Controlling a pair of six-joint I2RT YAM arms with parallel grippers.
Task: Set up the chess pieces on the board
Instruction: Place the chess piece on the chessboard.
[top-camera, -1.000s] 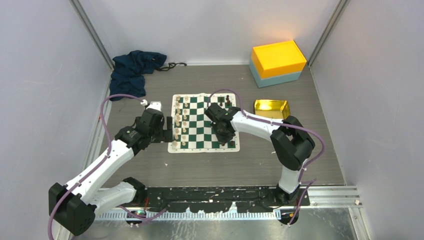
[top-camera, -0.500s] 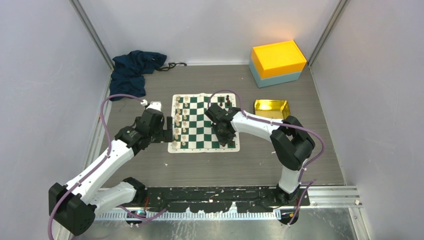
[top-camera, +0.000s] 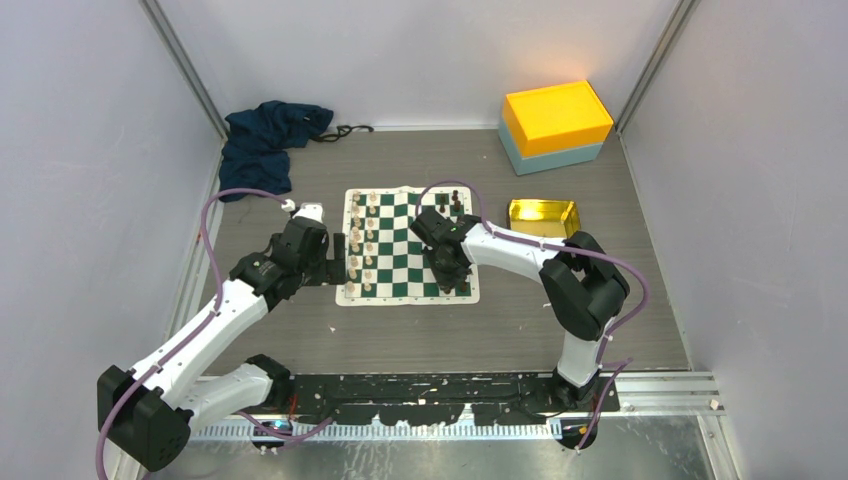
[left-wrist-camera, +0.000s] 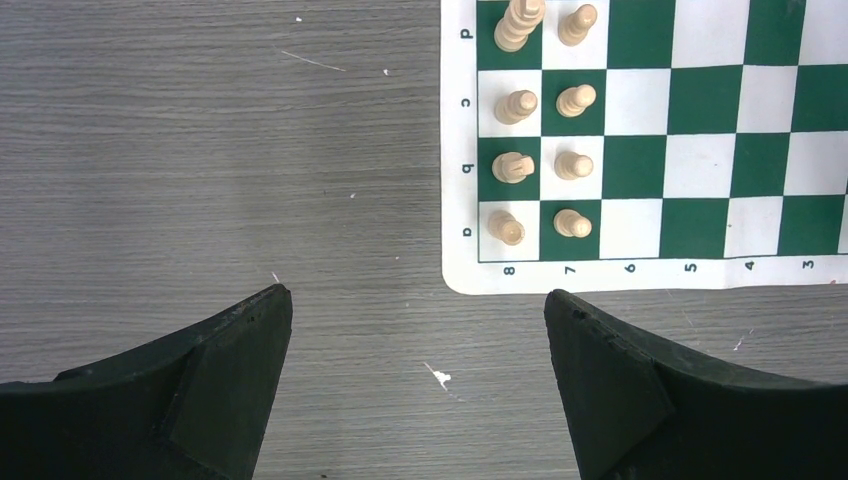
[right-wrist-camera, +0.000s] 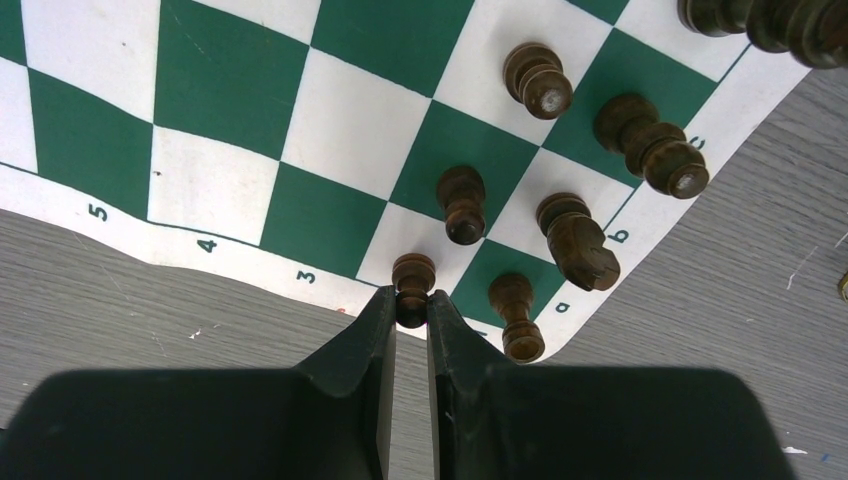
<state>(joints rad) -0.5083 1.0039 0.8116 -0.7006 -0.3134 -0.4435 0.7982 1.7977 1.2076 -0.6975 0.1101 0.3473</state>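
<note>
The left wrist view shows eight cream chess pieces (left-wrist-camera: 573, 165); the right wrist view shows six whole dark chess pieces (right-wrist-camera: 462, 203). The worktop holds one board (top-camera: 405, 262), one gold tray (top-camera: 543, 203), one box (top-camera: 556, 118) and one cloth (top-camera: 265, 140).

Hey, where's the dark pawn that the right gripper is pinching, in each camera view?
Top external: hidden under the right gripper, at the near right corner of the board.
Left wrist: not in it; only cream pieces show.
Right wrist: the dark pawn sits low centre, between the fingertips.
Shared landmark: the board's near border, numbered in both wrist views.
</note>
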